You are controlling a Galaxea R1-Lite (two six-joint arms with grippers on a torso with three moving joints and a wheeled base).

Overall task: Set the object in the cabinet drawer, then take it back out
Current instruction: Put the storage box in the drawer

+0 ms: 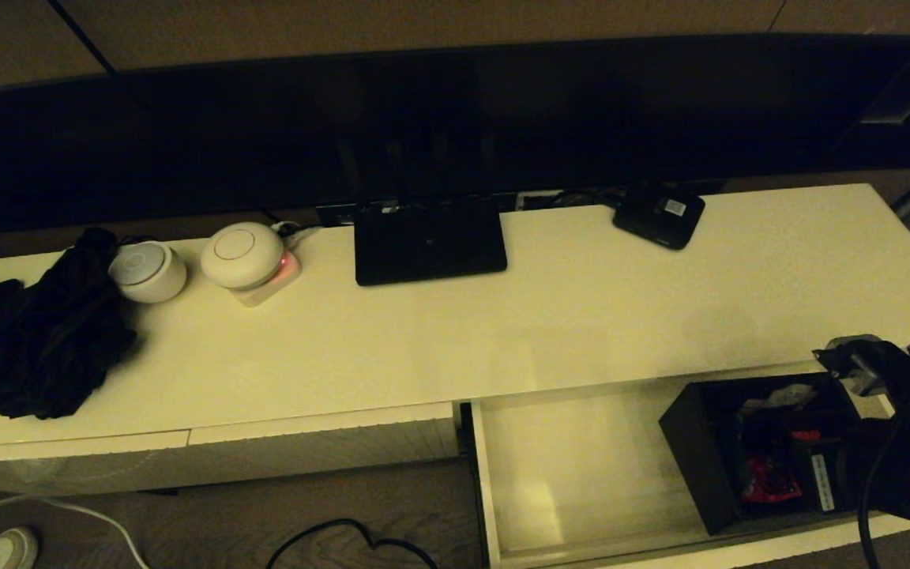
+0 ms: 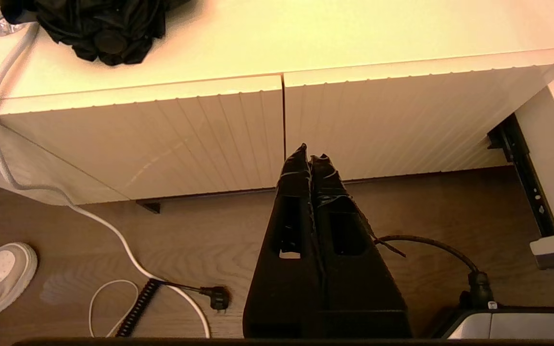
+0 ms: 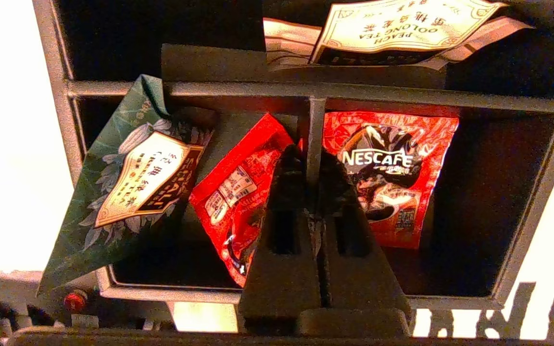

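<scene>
While the cabinet drawer (image 1: pixel 581 474) stands pulled open, the black organiser box (image 1: pixel 696 450) sits inside it at the robot's right end, the right gripper (image 3: pixel 308 166) pinching 1 inner divider (image 3: pixel 313 139) between red Nescafe packets (image 3: pixel 392 163); the left gripper (image 2: pixel 309 158) hangs pressed together before the ribbed fronts (image 2: pixel 161 139).

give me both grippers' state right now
left gripper: shut, empty, in front of the closed ribbed drawer fronts.
right gripper: shut on an inner divider of the organiser box.

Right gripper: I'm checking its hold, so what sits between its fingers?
In the right wrist view, the right gripper is closed on an inner divider of the black organiser box, between two red Nescafe packets.
</scene>
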